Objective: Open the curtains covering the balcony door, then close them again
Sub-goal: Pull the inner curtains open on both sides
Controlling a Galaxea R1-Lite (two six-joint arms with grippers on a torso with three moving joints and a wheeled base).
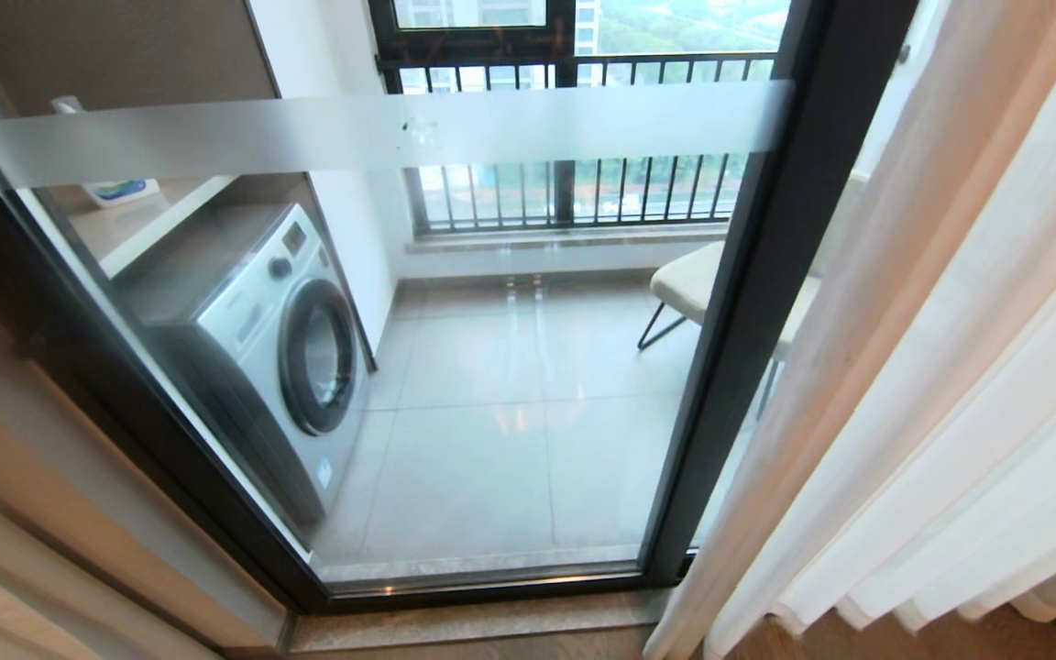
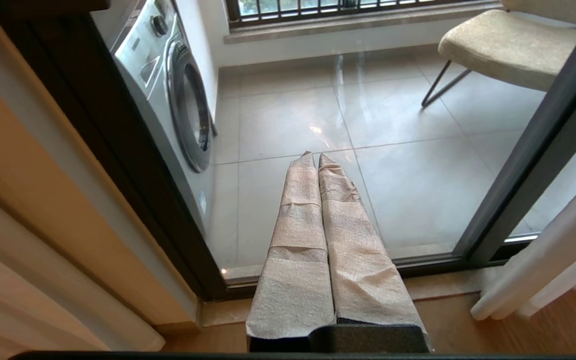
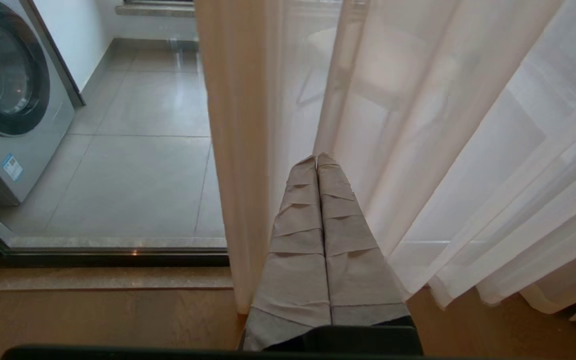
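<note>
Right end effector [image 3: 317, 159], wrapped fingers pressed together and empty, points at the curtains [image 3: 408, 150], whose folds hang top to floor just ahead. Left end effector [image 2: 316, 157], also closed and empty, faces bare glass of the balcony door [image 1: 766, 302] beyond. The right arm looks nearer.

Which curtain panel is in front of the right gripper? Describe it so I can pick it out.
Start at the balcony door and its dark upright frame. Right of it hang the curtains, bunched on the wood floor. The sheer white layer faces the right gripper; the beige edge fold borders bare glass.
</note>
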